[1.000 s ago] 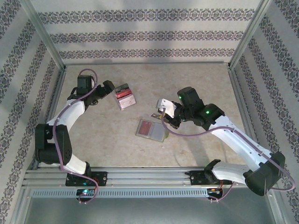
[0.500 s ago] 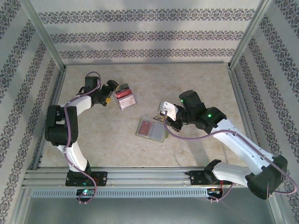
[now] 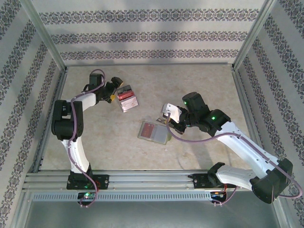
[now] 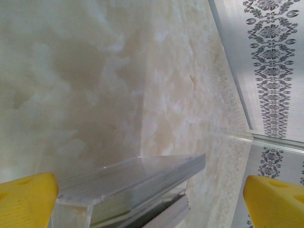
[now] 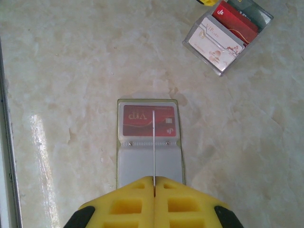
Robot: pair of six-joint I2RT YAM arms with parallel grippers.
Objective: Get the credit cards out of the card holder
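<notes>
The open card holder (image 5: 135, 164) lies flat on the worktop (image 5: 71, 71) under the right fingers (image 5: 128, 199), which pinch a credit card (image 5: 154, 142) edge-on; the left fingers (image 4: 26, 199) sit low, spread, close to a clear box (image 5: 228, 35) of cards.

L end effector (image 4: 151, 199) spread wide | clear plastic box (image 4: 133, 183) btwn | marble table (image 4: 95, 71)

likely a lab test cell: aluminium frame (image 3: 152, 179), wallpapered panels (image 3: 152, 33), marble-look tabletop (image 3: 199, 80)
</notes>
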